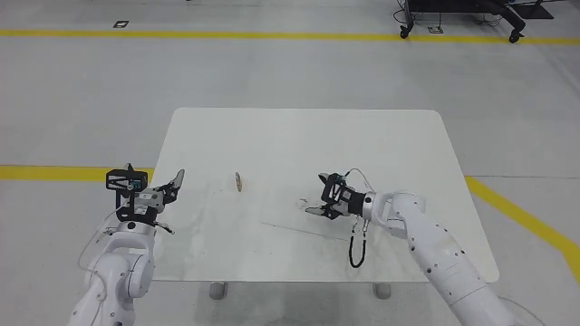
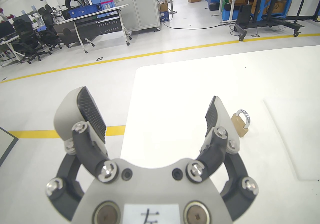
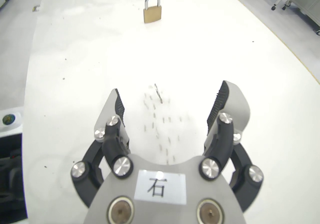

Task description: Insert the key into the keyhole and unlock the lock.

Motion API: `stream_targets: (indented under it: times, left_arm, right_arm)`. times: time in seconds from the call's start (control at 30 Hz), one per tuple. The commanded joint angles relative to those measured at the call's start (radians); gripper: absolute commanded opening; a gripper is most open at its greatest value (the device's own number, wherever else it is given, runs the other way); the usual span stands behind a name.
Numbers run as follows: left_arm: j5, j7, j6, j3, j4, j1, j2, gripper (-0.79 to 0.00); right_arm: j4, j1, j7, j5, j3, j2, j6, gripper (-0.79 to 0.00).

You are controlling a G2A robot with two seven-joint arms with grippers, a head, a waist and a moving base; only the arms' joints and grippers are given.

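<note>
Key [image 3: 158, 93] lies flat on the white worktop [image 1: 362, 145], just ahead of the right gripper [image 3: 170, 89]. It sits on the line from that gripper to the padlock [image 3: 152, 10] and well short of the padlock. The right gripper's fingers are spread wide with nothing between them, and the key touches neither. The key is a thin grey sliver. Its long axis runs roughly toward the padlock, slightly slanted, and it is too small to tell which end is which. Short grey scuff marks [image 3: 160, 119] dot the worktop beside the key, mostly on its side away from the padlock.

The padlock stands upright on its base, shackle up, well apart from both grippers. Its body is brass-coloured and squarish, and its shackle is a bright silver arch with both legs seated in the body. Its broad face is turned to the right gripper. The left gripper [image 2: 150, 99] hovers on the padlock's other side, over the worktop's edge, with its fingers wide apart and empty.
</note>
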Motion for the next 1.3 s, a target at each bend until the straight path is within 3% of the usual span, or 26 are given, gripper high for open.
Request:
stream_targets:
  times: [0.0, 0.13, 0.2, 0.27, 0.37, 0.47, 0.5, 0.53, 1.27]
  left_arm:
    - [0.000, 0.000, 0.000, 0.000, 0.000, 0.000, 0.000, 0.000]
    - [0.000, 0.000, 0.000, 0.000, 0.000, 0.000, 0.000, 0.000]
    - [0.000, 0.000, 0.000, 0.000, 0.000, 0.000, 0.000, 0.000]
    - [0.000, 0.000, 0.000, 0.000, 0.000, 0.000, 0.000, 0.000]
    - [0.000, 0.000, 0.000, 0.000, 0.000, 0.000, 0.000, 0.000]
    - [0.000, 0.000, 0.000, 0.000, 0.000, 0.000, 0.000, 0.000]
    - [0.000, 0.000, 0.000, 0.000, 0.000, 0.000, 0.000, 0.000]
    - [0.000, 0.000, 0.000, 0.000, 0.000, 0.000, 0.000, 0.000]
    - [0.000, 0.000, 0.000, 0.000, 0.000, 0.000, 0.000, 0.000]
  right_arm:
    - [0.032, 0.033, 0.000, -0.011, -0.032, -0.007, -0.016, -0.095]
    - [0.093, 0.082, 0.005, -0.036, -0.083, -0.019, -0.023, -0.058]
    - [0.113, 0.098, 0.005, -0.040, -0.102, -0.026, -0.009, -0.089]
    - [0.129, 0.110, -0.004, -0.039, -0.114, -0.030, -0.002, -0.200]
    - [0.152, 0.126, -0.013, -0.040, -0.130, -0.036, 0.008, -0.443]
    - [0.174, 0.141, -0.006, -0.046, -0.152, -0.043, 0.014, -0.579]
    - [0.181, 0.146, -0.009, -0.045, -0.158, -0.045, 0.015, -0.767]
    - [0.187, 0.150, -0.010, -0.046, -0.162, -0.047, 0.017, -0.785]
    - [0.184, 0.176, -0.033, -0.109, -0.202, -0.047, 0.005, -0.785]
